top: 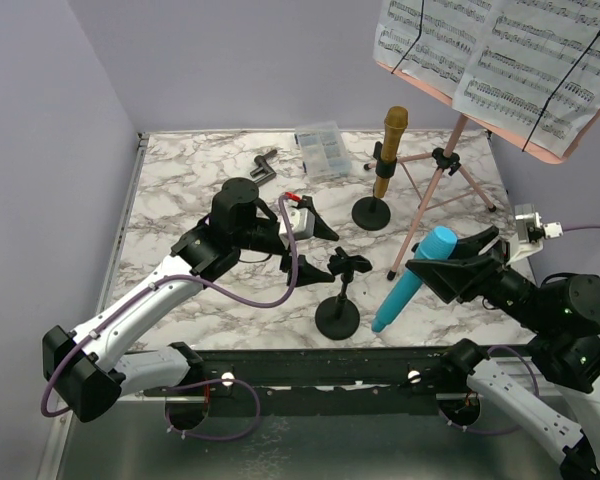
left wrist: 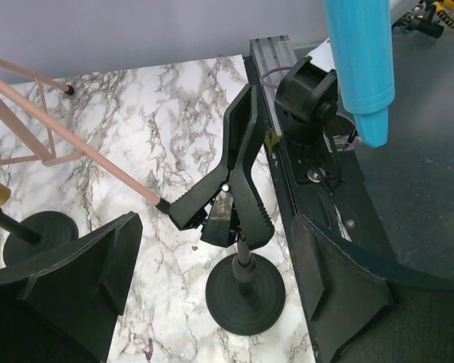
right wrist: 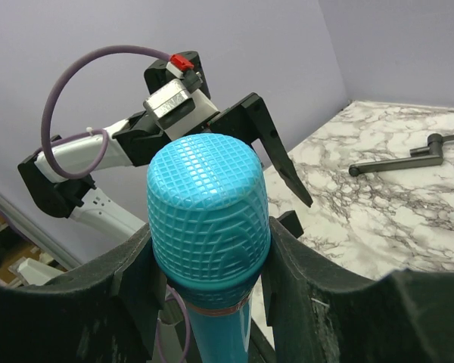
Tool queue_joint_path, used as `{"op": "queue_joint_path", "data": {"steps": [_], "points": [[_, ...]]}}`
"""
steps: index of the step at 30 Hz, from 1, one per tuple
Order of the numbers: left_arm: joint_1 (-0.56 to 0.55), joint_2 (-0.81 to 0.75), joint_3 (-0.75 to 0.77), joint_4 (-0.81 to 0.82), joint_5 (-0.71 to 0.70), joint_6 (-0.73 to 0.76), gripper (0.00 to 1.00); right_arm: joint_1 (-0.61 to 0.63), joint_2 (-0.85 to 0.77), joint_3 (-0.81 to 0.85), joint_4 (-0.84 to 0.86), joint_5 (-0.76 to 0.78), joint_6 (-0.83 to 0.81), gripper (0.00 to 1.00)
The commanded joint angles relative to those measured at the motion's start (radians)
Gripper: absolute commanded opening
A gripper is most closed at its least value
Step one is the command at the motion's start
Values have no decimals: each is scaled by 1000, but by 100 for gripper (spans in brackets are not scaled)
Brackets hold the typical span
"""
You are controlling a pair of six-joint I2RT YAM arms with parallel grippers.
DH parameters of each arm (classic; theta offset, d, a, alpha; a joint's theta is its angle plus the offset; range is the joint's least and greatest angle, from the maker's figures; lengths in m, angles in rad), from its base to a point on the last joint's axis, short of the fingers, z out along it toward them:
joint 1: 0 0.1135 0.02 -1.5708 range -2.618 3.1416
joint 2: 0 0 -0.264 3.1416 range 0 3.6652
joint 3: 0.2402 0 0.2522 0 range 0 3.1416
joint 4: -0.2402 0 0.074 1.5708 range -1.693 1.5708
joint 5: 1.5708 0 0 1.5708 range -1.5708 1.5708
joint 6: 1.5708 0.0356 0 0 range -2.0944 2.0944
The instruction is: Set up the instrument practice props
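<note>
The pink perforated music rack [top: 450,101] stands at the far right of the marble table [top: 180,210] on its rose-gold tripod legs [top: 425,195], with the white music pages [top: 500,50] spread across it. Of the 2 black round-based poles, the far pole [top: 371,213] carries the gold microphone [top: 390,150] upright. The near pole [top: 338,305] stands at the front centre, and its spring clip [left wrist: 231,174] is empty.

The blue microphone [top: 412,285] hangs just right of that near pole. Its long axis is tilted, with the mesh head up and to the right and the tail down towards the pole's base, apart from it. The right gripper [right wrist: 208,257] is clamped around the microphone just below the head, so the right arm is the one placed to carry it leftwards to the clip.

The left gripper [top: 320,248] hovers just left of the clip with its jaws spread wide and nothing between them. It looks placed to steady the pole or squeeze the clip open.
</note>
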Motion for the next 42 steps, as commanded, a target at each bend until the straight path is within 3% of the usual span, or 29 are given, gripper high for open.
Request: {"op": "queue_joint_path", "data": {"steps": [1, 7, 13, 21, 29, 36, 42], "points": [[4, 16, 30, 31, 81, 27, 87, 2, 12, 7, 56, -27, 7, 1], [4, 65, 32, 75, 153, -29, 86, 2, 71, 29, 78, -46, -46, 0], [5, 118, 54, 109, 214, -93, 84, 2, 213, 157, -44, -98, -220, 1], [4, 121, 41, 130, 219, -125, 83, 1, 334, 314, -235, -67, -394, 0], [4, 135, 46, 135, 197, -153, 80, 1, 375, 335, -213, -150, -430, 1], [4, 152, 57, 134, 181, -188, 68, 2, 388, 333, -183, -211, -441, 1], [4, 147, 48, 134, 167, -188, 42, 2, 395, 334, -177, -227, -444, 1]]}}
